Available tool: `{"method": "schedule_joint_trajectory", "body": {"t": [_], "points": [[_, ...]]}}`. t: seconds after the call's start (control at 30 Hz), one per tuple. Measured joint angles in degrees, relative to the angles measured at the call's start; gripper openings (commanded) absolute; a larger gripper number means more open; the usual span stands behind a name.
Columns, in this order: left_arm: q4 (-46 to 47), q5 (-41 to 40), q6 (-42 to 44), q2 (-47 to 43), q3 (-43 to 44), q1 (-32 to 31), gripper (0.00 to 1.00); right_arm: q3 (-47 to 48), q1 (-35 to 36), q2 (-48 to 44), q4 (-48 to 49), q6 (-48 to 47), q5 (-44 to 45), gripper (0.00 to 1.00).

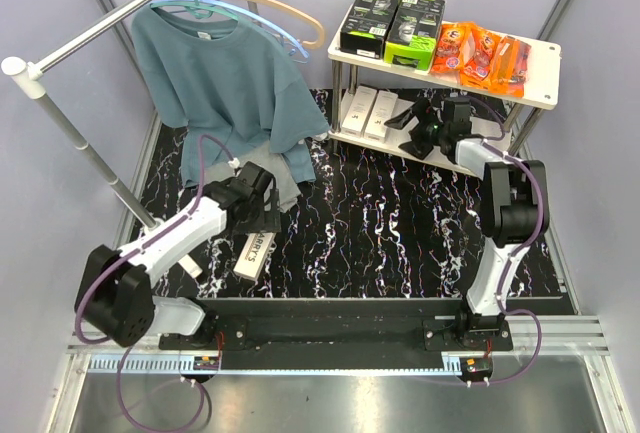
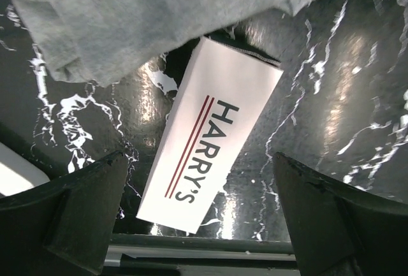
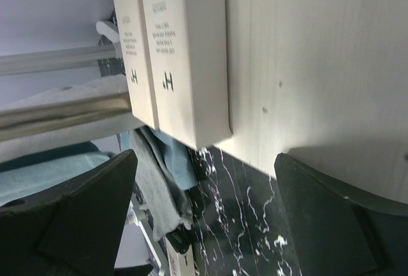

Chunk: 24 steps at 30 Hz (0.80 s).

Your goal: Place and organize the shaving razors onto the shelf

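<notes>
1. Judged well along, not finished: most stock up on the shelf [image 1: 545, 53], one pack left down on the table [image 1: 400, 223].
2. Found right claw [image 1: 405, 131] spread wide and empty, at the lower tier. Two white boxes [image 3: 185, 53] shelved side by side just ahead of it, toward its left finger, touching each other.
3. Found left claw [image 1: 265, 221] spread wide too, pinching nothing, hovering over the one loose HARRY'S box [image 2: 210, 136]. Box flat on the table, below and between the fingers, far end at the edge of a grey cloth [image 2: 159, 14].
4. Counted white boxes: three; two shelved, one loose.
5. Counted black-and-lime boxes [image 1: 415, 28]: two, upper tier, above the right claw and to its left.
6. Counted orange blister packs [image 1: 480, 53]: three at best guess; overlapped, so unsure. Upper tier, above the right claw.
7. Left to do, by judgement: grasp the loose box, carry to the lower tier, line up beside its pair.
</notes>
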Motion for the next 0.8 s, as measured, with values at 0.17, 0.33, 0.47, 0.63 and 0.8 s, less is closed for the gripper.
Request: {"method": "schedule_joint_trajectory", "body": {"t": [0.17,0.33,0.47,0.63,0.8], "points": [[2.12,2.45,1.99,3.85,-1.84,0.0,0.99,-5.9,0.68,-4.57,0.26,-0.13,0.13,1.0],[3.65,4.04,2.99,7.13,-1.95,0.0,0.99,-12.44,2.62,-8.37,-0.17,-0.28,0.46,1.0],[4.48,4.79,3.26,8.7,-1.95,0.0,0.96,-17.51,4.35,-12.5,-0.11,-0.15,0.48,1.0],[4.85,5.62,3.58,10.01,-1.95,0.0,0.88,-23.54,6.32,-19.12,0.22,0.57,0.44,1.0],[4.85,5.88,4.09,11.08,-1.95,0.0,0.65,-27.32,6.69,-23.23,0.63,0.85,0.44,1.0]]}}
